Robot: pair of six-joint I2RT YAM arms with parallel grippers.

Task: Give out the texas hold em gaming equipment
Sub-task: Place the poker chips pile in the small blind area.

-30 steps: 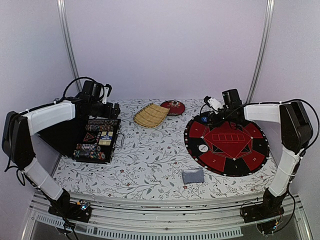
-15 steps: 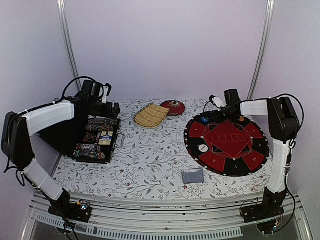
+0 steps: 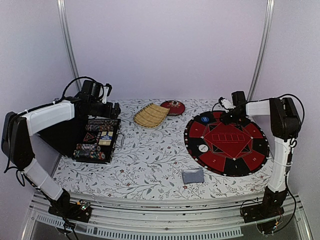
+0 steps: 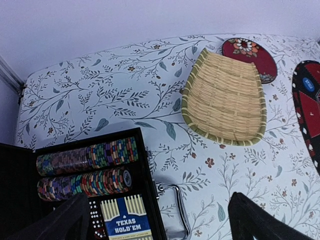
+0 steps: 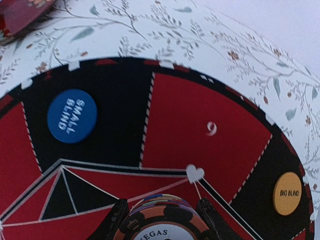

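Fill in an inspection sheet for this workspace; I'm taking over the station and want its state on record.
Surface: floral tablecloth; round poker mat at right.
Job's things: chip rows in open black case; grey-blue deck on the cloth; white button, small blind chip and big blind chip on the mat.
Clutter: bamboo tray, red dish.
Grippers: left gripper open above the case; right gripper shut on a chip stack over the mat.
Cables: black cable loops over the left arm.
Surroundings: pale walls, two metal rails.
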